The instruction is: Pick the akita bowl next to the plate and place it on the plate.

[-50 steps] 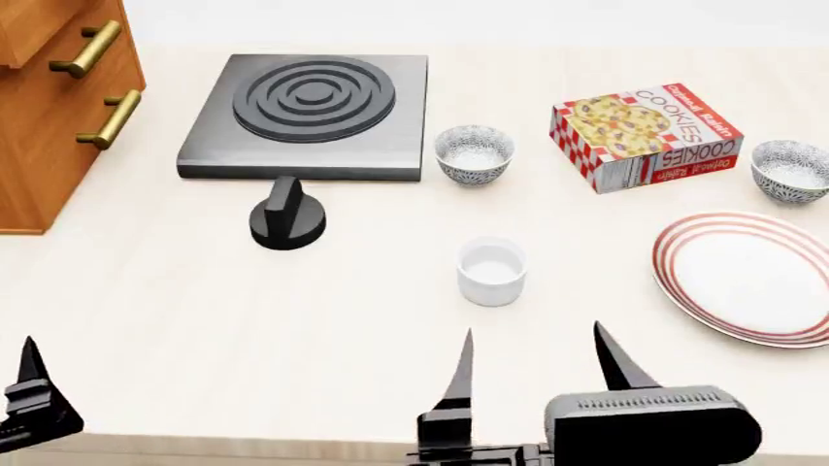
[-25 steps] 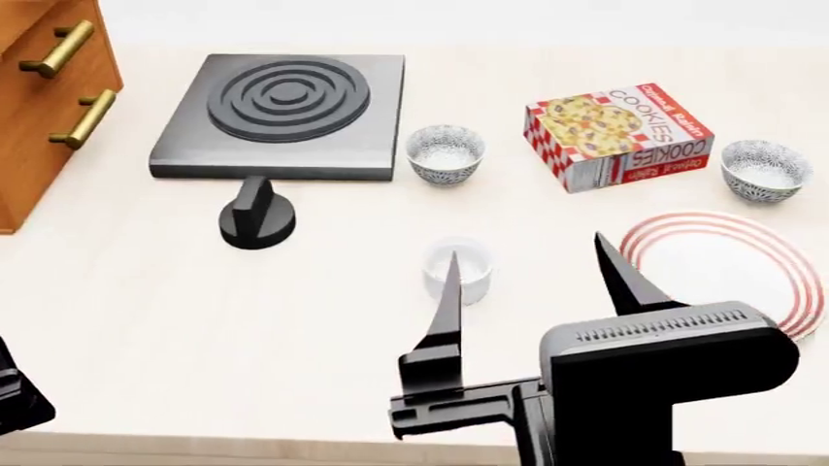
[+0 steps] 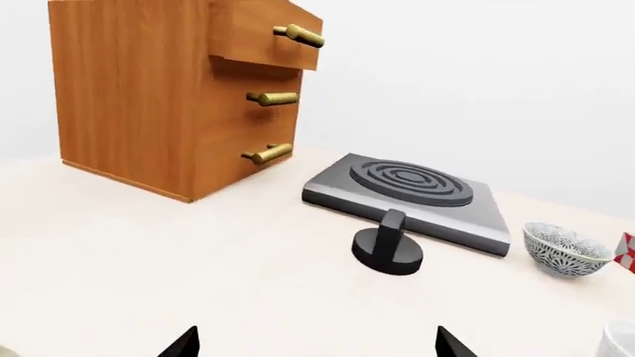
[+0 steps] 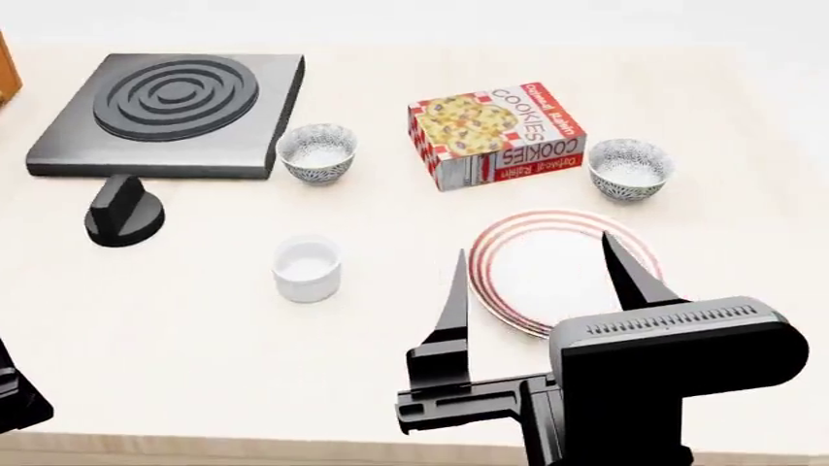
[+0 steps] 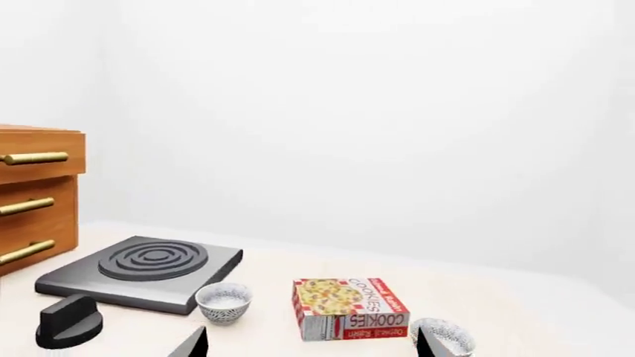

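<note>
Speckled bowl sits just beyond the plate, untouched; right gripper, jaws apart, probably empty, must reach farther.

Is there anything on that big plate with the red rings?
Nothing shows on the plate. The right hand hangs in front of it and hides its near edge, so that part cannot be checked.

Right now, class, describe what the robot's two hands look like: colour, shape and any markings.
Both are matte black. The right hand has two thin, pointed, blade-like fingers on a boxy body with a ribbed vent strip. Only a dark corner of the left hand shows. No cables or markings visible.
</note>
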